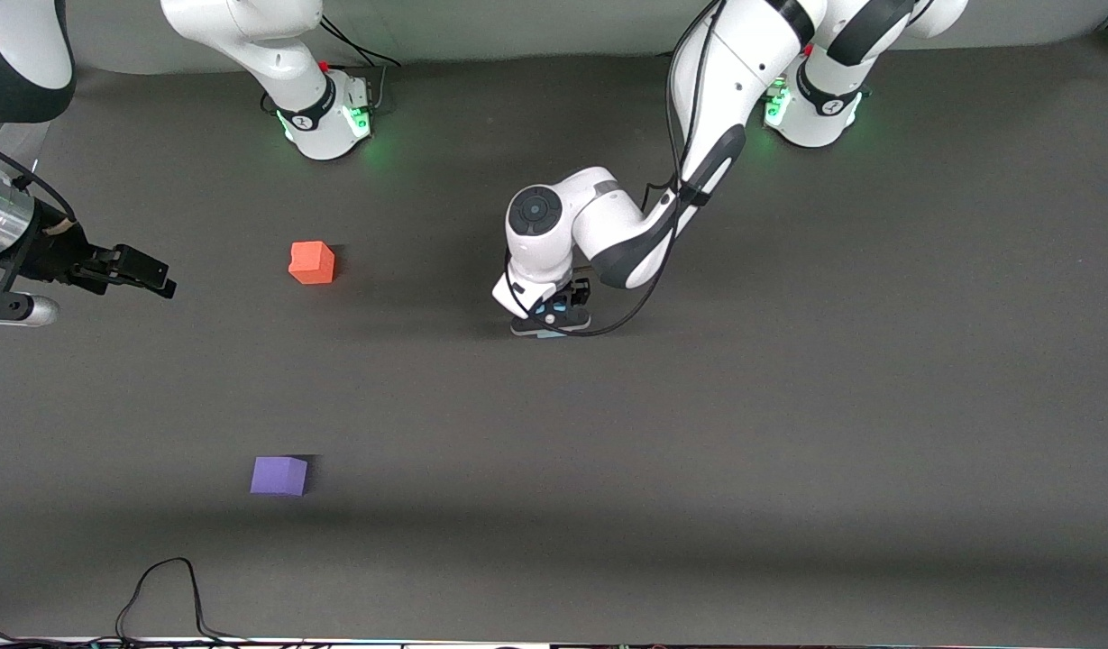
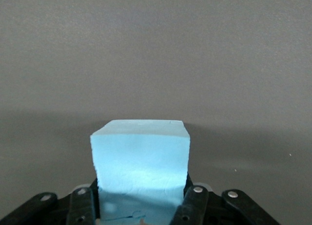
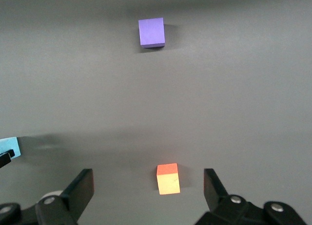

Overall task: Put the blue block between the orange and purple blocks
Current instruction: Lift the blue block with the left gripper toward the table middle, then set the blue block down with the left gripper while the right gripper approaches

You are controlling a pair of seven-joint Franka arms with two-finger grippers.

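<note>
Right gripper point(image 1: 161, 279): fingers spread wide, nothing held, waiting at the right arm's end.
Purple block point(image 1: 279, 475): on table, nearer the front camera than orange block point(image 1: 312, 262), well apart.
Left gripper point(image 1: 551, 322): low mid-table, fingers point(image 2: 195, 203) clamping blue block point(image 2: 140, 157).

The blue block point(image 2: 140, 154) is a pale sky blue, matte, its top face a shade lighter than the front one — no markings or pattern on it. The orange block point(image 1: 312, 262) is a flat orange-red; the purple block point(image 1: 279, 475) is a plain violet. All three sit against the table point(image 1: 788, 451), a uniform dark grey. The left claw point(image 2: 141, 205) has black fingers point(image 2: 194, 203) with silver screws, as does the right claw point(image 3: 148, 186) — the arms are white with black joints.
</note>
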